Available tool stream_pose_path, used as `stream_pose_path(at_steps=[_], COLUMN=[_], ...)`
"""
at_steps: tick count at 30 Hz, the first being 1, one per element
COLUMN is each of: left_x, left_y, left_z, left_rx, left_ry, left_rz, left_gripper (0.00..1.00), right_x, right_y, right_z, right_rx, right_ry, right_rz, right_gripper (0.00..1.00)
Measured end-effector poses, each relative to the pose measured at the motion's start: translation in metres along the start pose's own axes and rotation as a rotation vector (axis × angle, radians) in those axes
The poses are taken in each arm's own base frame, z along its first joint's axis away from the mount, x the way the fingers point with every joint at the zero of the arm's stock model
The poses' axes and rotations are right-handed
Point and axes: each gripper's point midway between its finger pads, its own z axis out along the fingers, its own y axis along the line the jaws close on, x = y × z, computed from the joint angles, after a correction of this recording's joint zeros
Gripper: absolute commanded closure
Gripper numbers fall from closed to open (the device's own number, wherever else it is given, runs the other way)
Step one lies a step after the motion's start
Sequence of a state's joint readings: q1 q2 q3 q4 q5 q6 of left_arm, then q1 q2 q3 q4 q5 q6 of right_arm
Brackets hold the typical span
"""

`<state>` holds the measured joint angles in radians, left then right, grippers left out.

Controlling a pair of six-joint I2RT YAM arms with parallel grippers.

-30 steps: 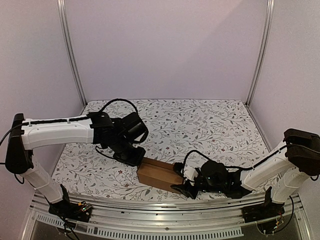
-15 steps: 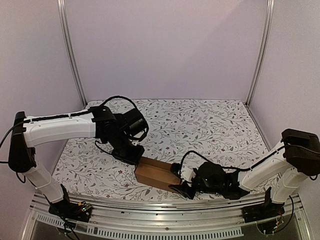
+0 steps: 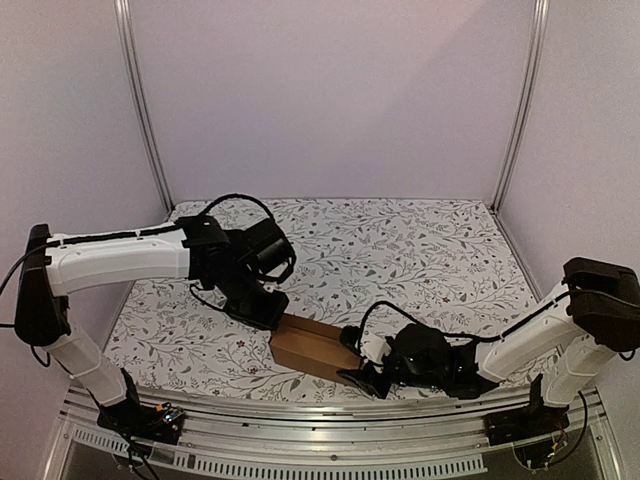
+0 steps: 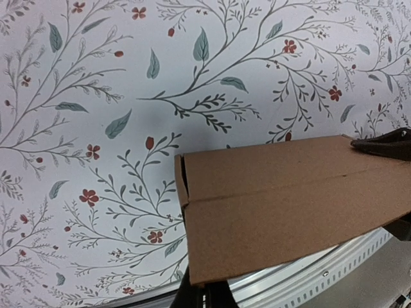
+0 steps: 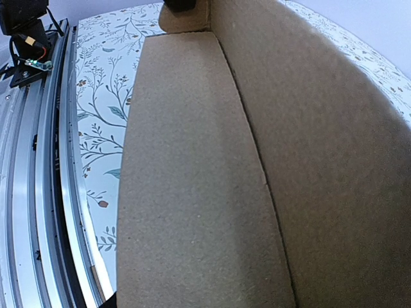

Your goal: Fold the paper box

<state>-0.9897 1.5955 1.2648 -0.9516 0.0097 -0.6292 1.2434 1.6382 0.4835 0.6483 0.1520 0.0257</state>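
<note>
The paper box (image 3: 315,348) lies on its side on the floral table near the front edge, a brown narrow carton. At its left end is my left gripper (image 3: 272,318), shut, with its fingertips touching the carton's end corner (image 4: 205,296). The left wrist view shows the box (image 4: 289,199) with a narrow slit at its left end. My right gripper (image 3: 358,358) straddles the box's right end, one finger on each side. One of its fingertips (image 4: 385,142) rests on the carton's far edge. In the right wrist view the box (image 5: 212,179) fills the frame and hides the fingers.
An aluminium rail (image 3: 300,440) runs along the table's near edge, just in front of the box, and shows in the right wrist view (image 5: 38,160). Upright frame posts (image 3: 140,100) and pale walls close in the back and sides. The floral cloth (image 3: 420,250) stretches behind the box.
Both grippers and the box shifted slightly to the left together over the last second. The left wrist turned a little. Neither gripper's jaws changed.
</note>
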Motion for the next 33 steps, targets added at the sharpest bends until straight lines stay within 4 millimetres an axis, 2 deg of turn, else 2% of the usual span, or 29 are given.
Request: stream_pose_path(at_steps=[14, 26, 30, 33], left_x=[-0.003, 0.002, 0.003, 0.002], left_y=[0.006, 0.007, 0.007, 0.006], left_z=[0.007, 0.018, 0.019, 0.019], left_rx=[-0.037, -0.089, -0.109, -0.113], left_ry=[-0.063, -0.113, -0.13, -0.138], left_rz=[0.072, 0.09, 0.086, 0.083], left_gripper=[1.0, 1.0, 1.0, 1.0], right_x=[0.0, -0.001, -0.001, 0.001], right_y=[0.0, -0.002, -0.003, -0.004], right_z=[0.002, 0.005, 0.005, 0.005], right_rx=[0.004, 0.021, 0.024, 0.038], right_ry=[0.014, 0.021, 0.023, 0.032], right_rz=[0.02, 0.049, 0.058, 0.061], right_gripper=[0.53, 0.51, 0.46, 0.35])
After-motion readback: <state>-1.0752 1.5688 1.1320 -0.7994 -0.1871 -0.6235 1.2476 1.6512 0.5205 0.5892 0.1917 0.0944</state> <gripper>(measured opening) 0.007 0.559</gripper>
